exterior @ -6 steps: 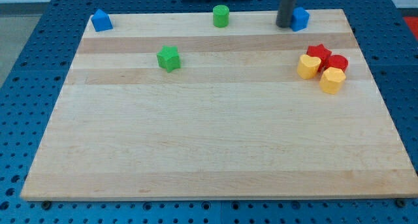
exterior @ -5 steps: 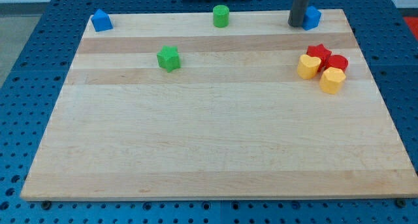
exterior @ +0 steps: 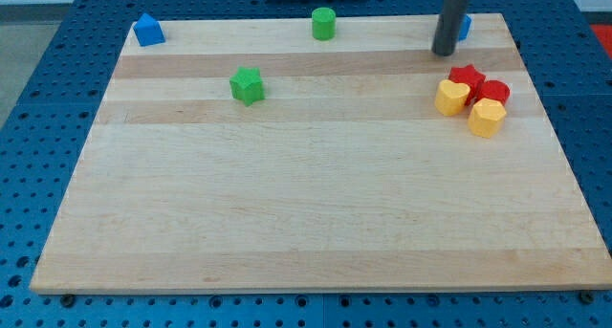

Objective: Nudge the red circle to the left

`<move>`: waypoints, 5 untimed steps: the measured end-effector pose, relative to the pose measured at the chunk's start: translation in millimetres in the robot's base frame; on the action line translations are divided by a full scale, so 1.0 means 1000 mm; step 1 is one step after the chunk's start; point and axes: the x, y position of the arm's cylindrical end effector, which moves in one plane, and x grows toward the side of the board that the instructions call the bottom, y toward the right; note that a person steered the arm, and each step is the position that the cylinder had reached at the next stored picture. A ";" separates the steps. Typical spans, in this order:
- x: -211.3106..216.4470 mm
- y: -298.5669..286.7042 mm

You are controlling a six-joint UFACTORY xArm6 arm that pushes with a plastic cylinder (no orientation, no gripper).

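Observation:
The red circle [exterior: 495, 92] sits at the view's right side of the wooden board, in a tight cluster with a red star [exterior: 467, 77], a yellow heart [exterior: 451, 98] and a yellow hexagon [exterior: 487, 118]. My tip [exterior: 444, 53] rests on the board above and to the left of that cluster, a short way above the red star and clear of it. The rod hides most of a blue block [exterior: 465, 26] behind it.
A blue block [exterior: 147, 29] stands at the board's top left corner. A green cylinder [exterior: 324, 23] is at the top middle. A green star [exterior: 247, 84] lies left of centre. The board's right edge [exterior: 550, 127] is close to the cluster.
My tip has moved right and down the view, from beside the blue block's left side to in front of it, closer to the red star. That block has moved right; the other blocks have not moved.

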 end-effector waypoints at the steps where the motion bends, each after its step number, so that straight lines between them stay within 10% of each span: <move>1: 0.015 0.068; 5: 0.133 0.028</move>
